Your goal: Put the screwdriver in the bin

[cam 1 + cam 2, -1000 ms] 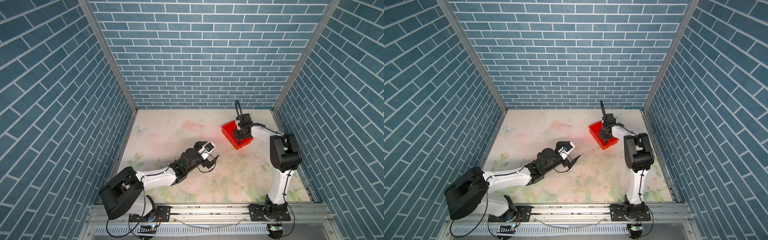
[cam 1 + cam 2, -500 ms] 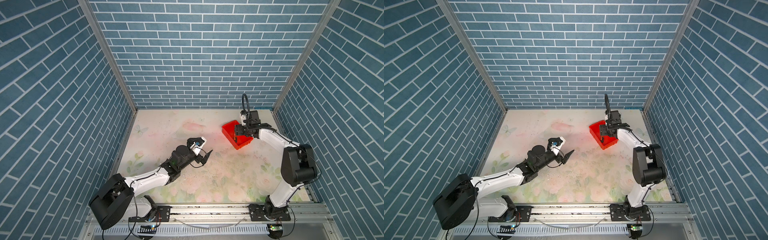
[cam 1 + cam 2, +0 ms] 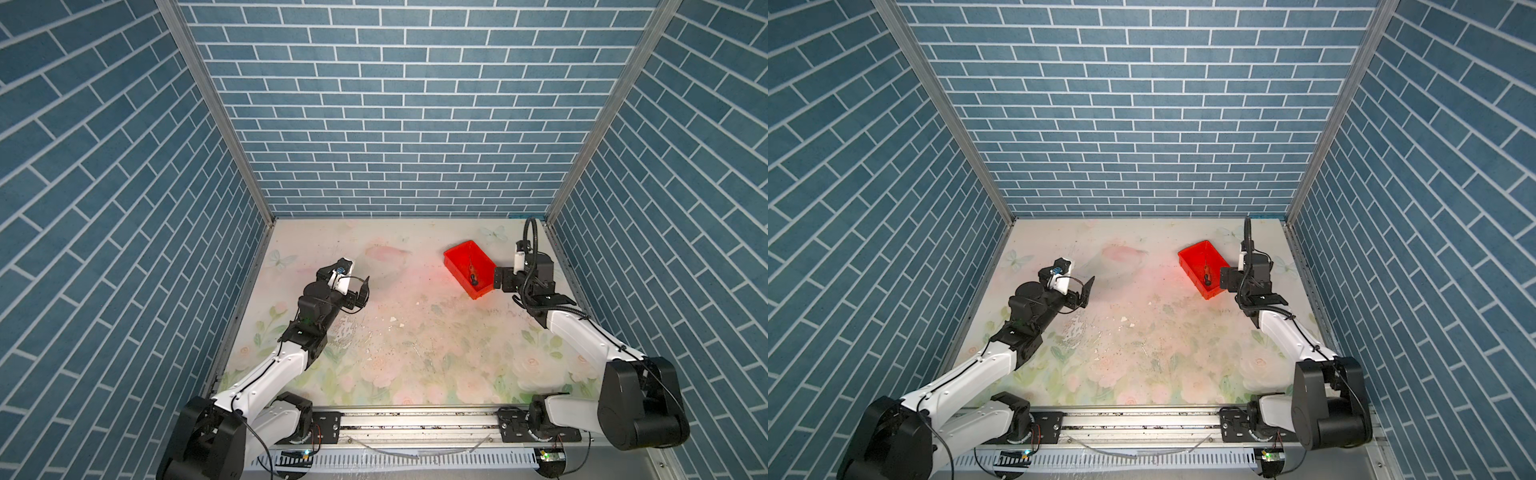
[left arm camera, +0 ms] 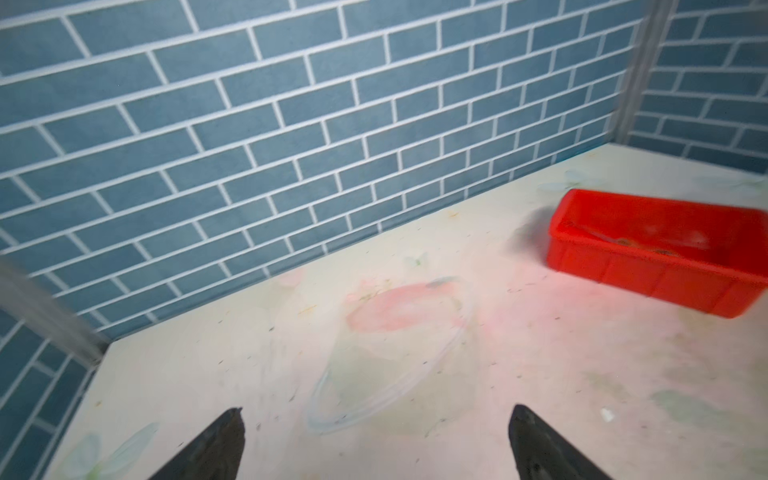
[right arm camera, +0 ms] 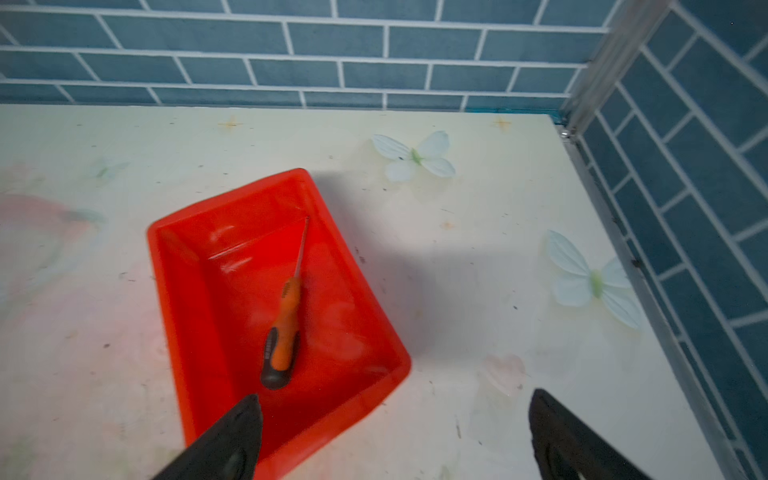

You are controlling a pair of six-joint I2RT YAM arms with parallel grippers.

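Screwdriver (image 5: 284, 328) lies flat in the bin (image 5: 178, 291), far right on the counter (image 5: 498, 199); my right tool (image 5: 392, 411) hangs released just beside the bin, my left tool (image 4: 376, 415) spread empty, well apart

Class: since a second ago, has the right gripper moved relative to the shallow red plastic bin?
Yes. The black right gripper, then above the shallow red plastic bin, has drawn back off it, towards the blue brick right wall.
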